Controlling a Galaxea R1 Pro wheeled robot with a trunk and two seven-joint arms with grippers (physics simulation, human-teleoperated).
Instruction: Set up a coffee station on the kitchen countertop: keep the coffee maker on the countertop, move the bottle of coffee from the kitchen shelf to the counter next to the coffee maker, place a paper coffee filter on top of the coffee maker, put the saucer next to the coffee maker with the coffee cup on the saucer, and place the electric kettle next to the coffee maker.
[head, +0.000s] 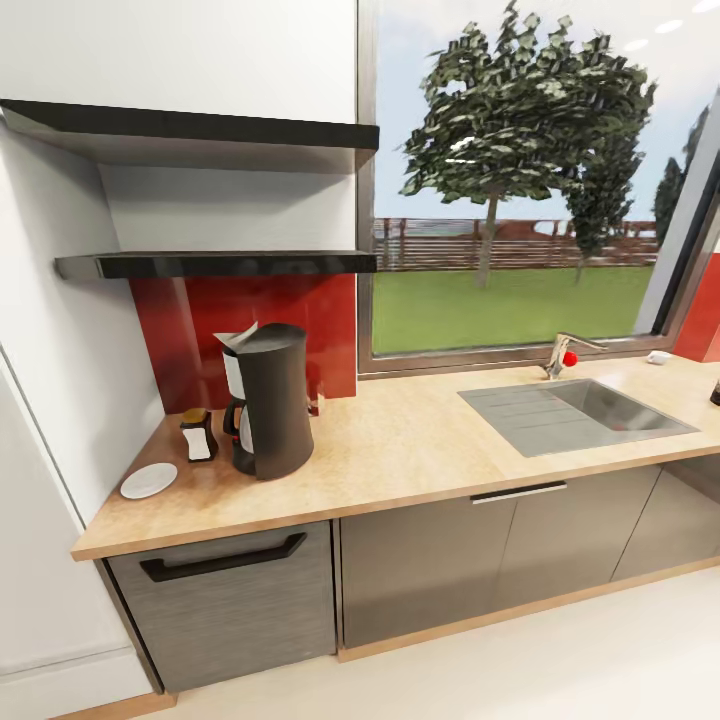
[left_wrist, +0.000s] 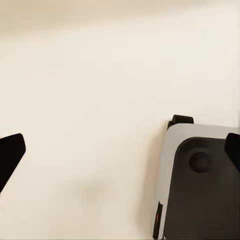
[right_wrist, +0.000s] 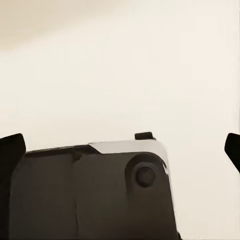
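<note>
coffee maker (head: 272, 400) upright, paper coffee filter (head: 237, 339) atop

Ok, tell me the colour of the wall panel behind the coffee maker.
Glossy red wall panel, behind the dark-grey coffee maker; clearest in the head view.

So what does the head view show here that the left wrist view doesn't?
The head view alone has the kitchen countertop with the coffee maker, a paper coffee filter on top of it, the bottle of coffee and the saucer beside it. The left wrist view alone has the open left gripper and the robot's base. They share the pale floor.
</note>
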